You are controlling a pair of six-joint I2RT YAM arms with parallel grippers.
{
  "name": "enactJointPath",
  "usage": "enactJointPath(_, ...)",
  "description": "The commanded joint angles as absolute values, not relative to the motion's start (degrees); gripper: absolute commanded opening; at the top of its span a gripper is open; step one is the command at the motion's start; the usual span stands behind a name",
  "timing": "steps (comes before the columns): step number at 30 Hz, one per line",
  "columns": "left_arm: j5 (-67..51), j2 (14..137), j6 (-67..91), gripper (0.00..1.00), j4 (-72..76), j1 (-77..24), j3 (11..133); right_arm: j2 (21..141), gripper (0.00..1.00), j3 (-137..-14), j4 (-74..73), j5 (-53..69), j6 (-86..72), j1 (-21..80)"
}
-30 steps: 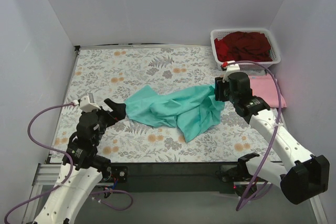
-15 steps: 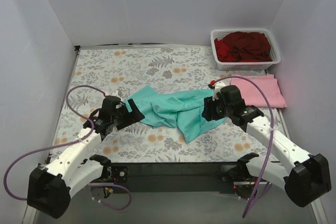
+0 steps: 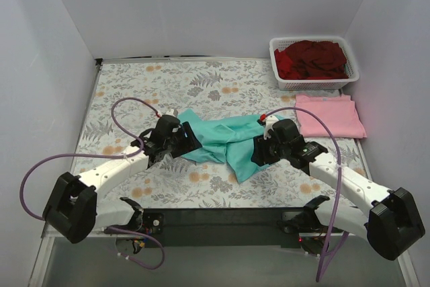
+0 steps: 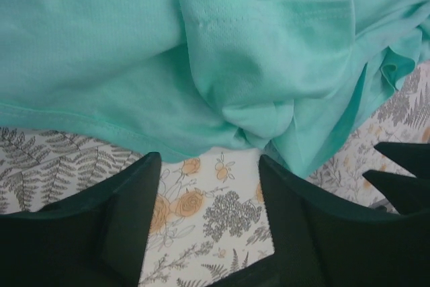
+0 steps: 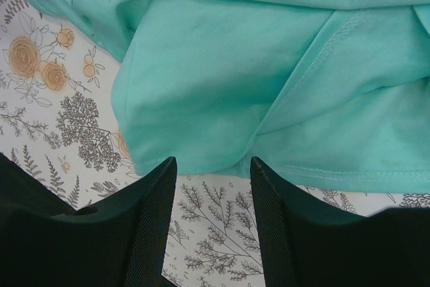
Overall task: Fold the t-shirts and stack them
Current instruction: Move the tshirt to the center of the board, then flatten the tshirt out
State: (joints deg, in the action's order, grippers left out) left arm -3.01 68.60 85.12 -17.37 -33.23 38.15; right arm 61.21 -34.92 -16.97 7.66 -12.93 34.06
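Observation:
A crumpled teal-green t-shirt (image 3: 225, 140) lies in the middle of the floral table. My left gripper (image 3: 189, 144) is open at its left near edge; in the left wrist view the teal-green t-shirt (image 4: 201, 58) fills the upper part and the gripper (image 4: 209, 162) holds nothing. My right gripper (image 3: 257, 154) is open at the shirt's right near edge; in the right wrist view the shirt's hem (image 5: 282, 65) lies just ahead of the gripper (image 5: 213, 166). A folded light pink t-shirt (image 3: 329, 115) lies at the right. Dark red t-shirts (image 3: 312, 58) fill the basket.
The white lattice basket (image 3: 277, 65) stands at the back right corner. White walls close in the table on the left, back and right. Purple cables loop from both arms over the near table.
Both arms have swung inward toward the teal-green shirt. The left gripper moved right to its left edge, the right gripper moved left and nearer along its right edge.

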Motion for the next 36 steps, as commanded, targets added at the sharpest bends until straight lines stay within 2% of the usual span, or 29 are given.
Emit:
enactJointPath(1,2.5,70.0,86.7,0.55,-10.4,-33.3,39.8,58.8,0.54,-34.0,-14.3,7.6,-13.7,34.5)
enactJointPath(4,3.3,71.6,87.0,0.51,-6.3,-32.9,38.8,57.7,0.54,-33.3,-14.1,8.3,-13.9,34.5)
enactJointPath(20,2.5,80.5,86.5,0.5,1.9,-31.2,38.7,57.0,0.54,-31.4,-13.7,7.6,-13.4,34.5)
enactJointPath(27,1.7,82.4,85.6,0.44,5.9,-31.0,38.3,56.9,0.54,-31.1,-13.6,7.3,-13.2,34.5)
enactJointPath(31,1.2,83.1,84.7,0.32,6.7,-31.0,38.9,56.6,0.55,-31.0,-13.7,6.9,-13.2,34.5)
enactJointPath(34,1.1,81.7,84.1,0.19,6.1,-31.0,39.2,56.3,0.55,-31.0,-13.8,6.3,-13.1,34.5)
enactJointPath(35,1.3,81.0,83.5,0.1,5.0,-31.0,39.5,56.3,0.55,-31.1,-13.7,5.9,-12.9,34.5)
enactJointPath(36,1.7,80.3,82.9,0.07,4.1,-31.0,40.2,56.2,0.55,-31.2,-13.9,5.1,-12.9,34.5)
